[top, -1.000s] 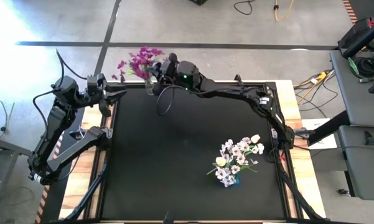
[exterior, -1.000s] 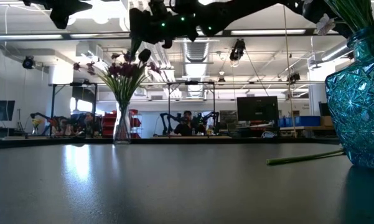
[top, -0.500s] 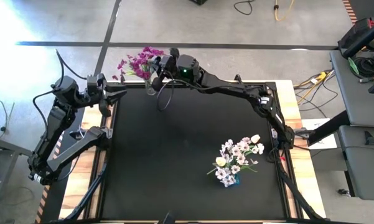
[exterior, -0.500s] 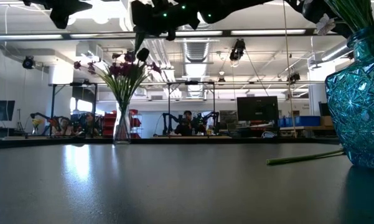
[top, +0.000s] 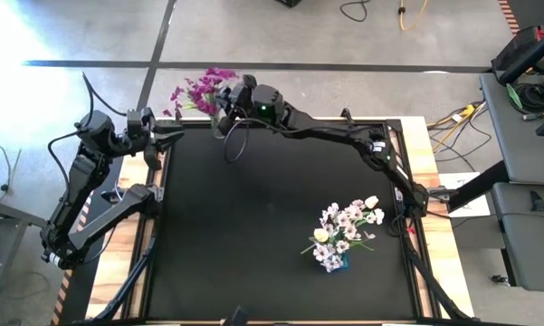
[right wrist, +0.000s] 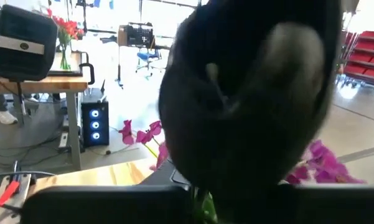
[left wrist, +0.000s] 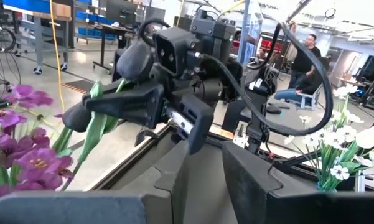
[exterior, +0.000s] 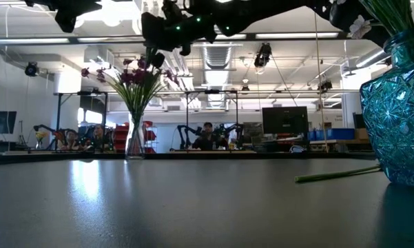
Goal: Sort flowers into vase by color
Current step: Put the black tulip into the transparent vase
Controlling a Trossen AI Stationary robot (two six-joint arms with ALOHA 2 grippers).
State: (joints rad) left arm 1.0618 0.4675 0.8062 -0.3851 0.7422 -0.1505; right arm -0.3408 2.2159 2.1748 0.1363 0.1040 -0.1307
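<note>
A clear vase (exterior: pixel 134 141) with magenta flowers (top: pixel 199 89) stands at the table's far left corner. My right gripper (top: pixel 226 101) is over it, shut on a flower with a dark bud (left wrist: pixel 137 59) and a green stem (left wrist: pixel 99 121). The bud fills the right wrist view (right wrist: pixel 249 93). A blue vase (exterior: pixel 399 110) with white and cream flowers (top: pixel 348 222) stands near the right; one green stem (exterior: pixel 337 174) lies on the table beside it. My left gripper (left wrist: pixel 205 180) is open and empty at the table's left edge (top: pixel 163 136). My right gripper pinches the green stem (left wrist: pixel 106 102) between its two fingers, a little below the dark bud. The fingers (left wrist: pixel 121 106) come from the table's right, about level, and lie across the stem. The bud stands above the fingers; the stem hangs down beside the magenta flowers. Its lower end is hidden.
The black mat (top: pixel 272 208) is bare between the two vases. The right arm (top: pixel 344 140) stretches across the far part of the table. Beyond the table a person (left wrist: pixel 308 53) sits among work benches.
My right gripper, still shut on the dark-bud flower, has gone a little toward the far edge and come back, ending slightly more toward the table's left, still over the clear vase.
</note>
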